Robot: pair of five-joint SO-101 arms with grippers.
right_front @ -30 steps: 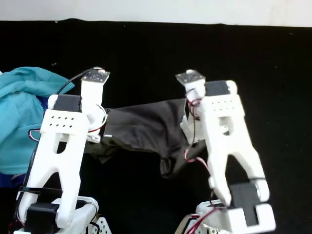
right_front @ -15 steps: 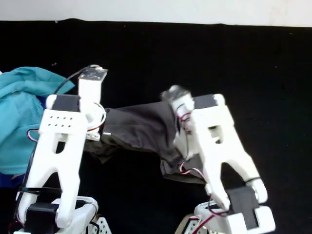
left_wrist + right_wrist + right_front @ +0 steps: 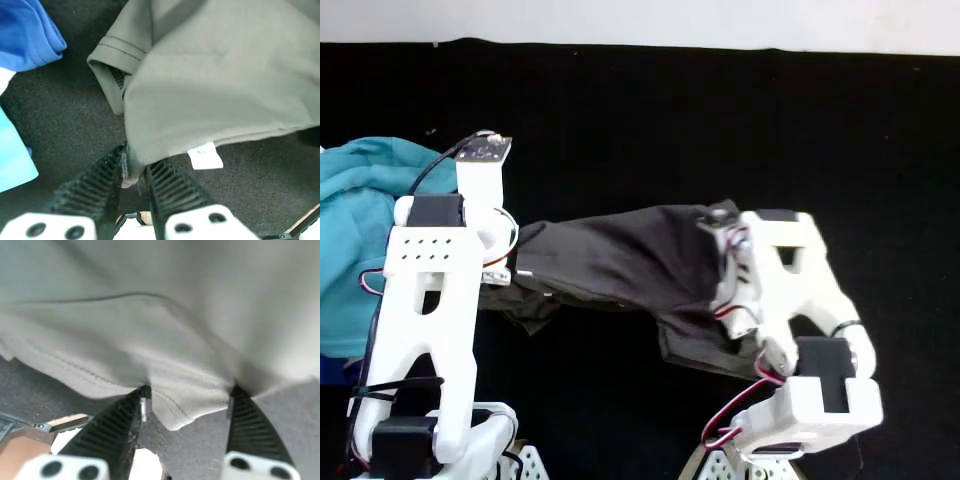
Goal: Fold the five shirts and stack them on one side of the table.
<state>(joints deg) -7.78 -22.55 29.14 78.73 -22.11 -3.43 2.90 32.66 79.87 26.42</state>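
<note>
Grey shirt (image 3: 620, 260): we log left jaws clamped on one hem, right jaws, newly lowered, apart astride another, fold pending.

No readable text, numbers or signs in any view. Only candidate: small white tag (image 3: 205, 156) sewn at the hem of the grey shirt (image 3: 225, 75), left wrist view. It carries a faint bluish mark, too small and blurred to make out. Nothing legible printed on the shirt fabric itself, the arms or the black tabletop (image 3: 720, 110).
</note>
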